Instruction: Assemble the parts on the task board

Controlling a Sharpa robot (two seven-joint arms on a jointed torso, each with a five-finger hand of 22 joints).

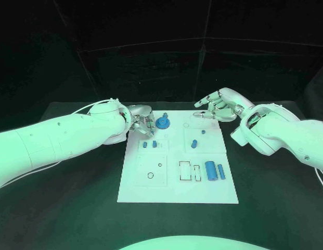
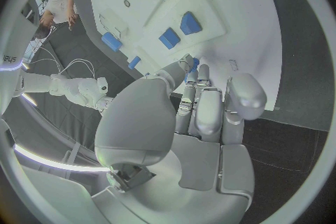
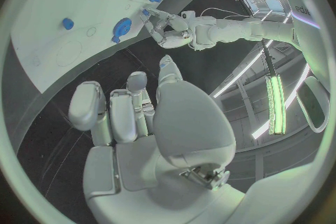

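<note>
Where the white task board (image 1: 178, 188) lies in the middle of the black desk (image 1: 281, 198), both hands sit at its far end, in the upper half of the head view. The left hand (image 1: 140, 121) rests over the board's upper left corner with its fingers (image 1: 143, 126) curled down beside a round blue part (image 1: 164, 123); whether they pinch anything there is hard to make out, since the hand hides its own fingertips. From the left wrist, the fingers (image 2: 210, 106) lie close together and bent, and their tips cover a bit of blue on the board. The right hand (image 1: 220, 105) hovers just past the board's upper right corner, fingers spread and holding nothing. Lower right on the board lies a large blue cylinder (image 1: 210, 170) with a slimmer blue peg (image 1: 220, 171) just beside it. Small blue parts (image 1: 149, 145) lie below the left hand, and another (image 1: 193, 143) near the board's centre right.
</note>
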